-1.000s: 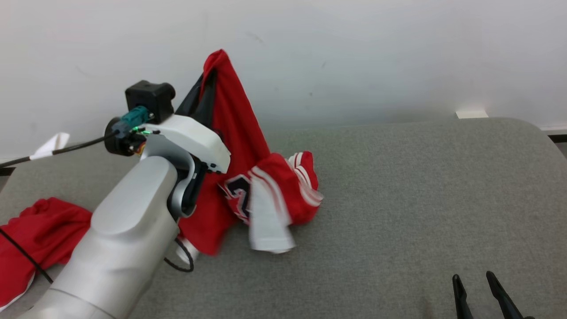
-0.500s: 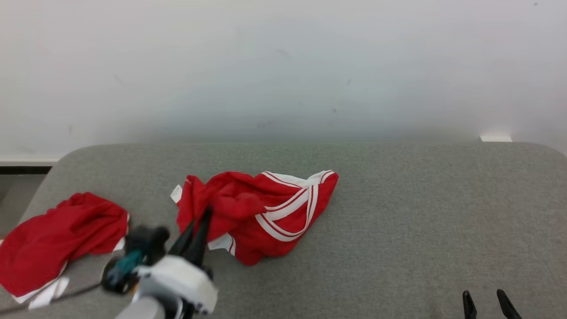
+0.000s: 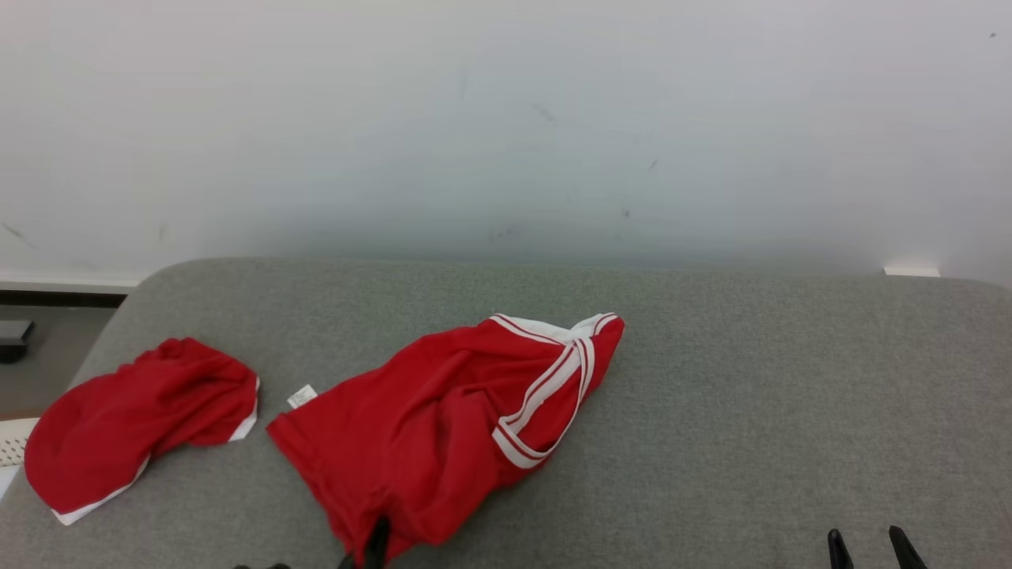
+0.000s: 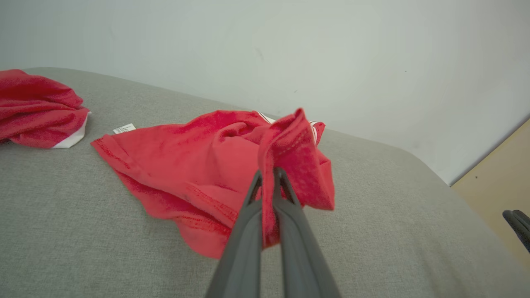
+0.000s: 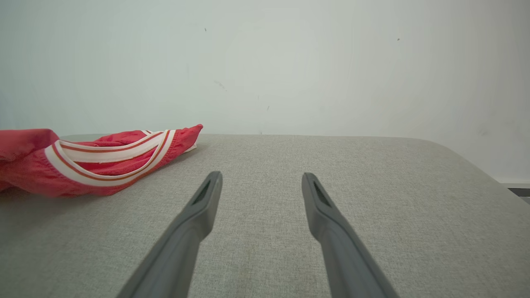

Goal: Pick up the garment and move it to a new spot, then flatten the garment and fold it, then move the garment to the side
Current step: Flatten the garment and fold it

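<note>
Matt red knit-cloth garment lies on a coarse grey woven-fabric tabletop.

The head view looks down across the grey table from its near edge toward the wall. Both wrist views sit low, facing that wall; all three share the red garment.

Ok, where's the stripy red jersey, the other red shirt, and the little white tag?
red jersey (image 3: 411, 427), head view, middle of its plain red body.
other red garment (image 3: 134, 419), head view, middle of the crumpled heap.
white tag (image 3: 301, 396), head view, centre of the tag.
</note>
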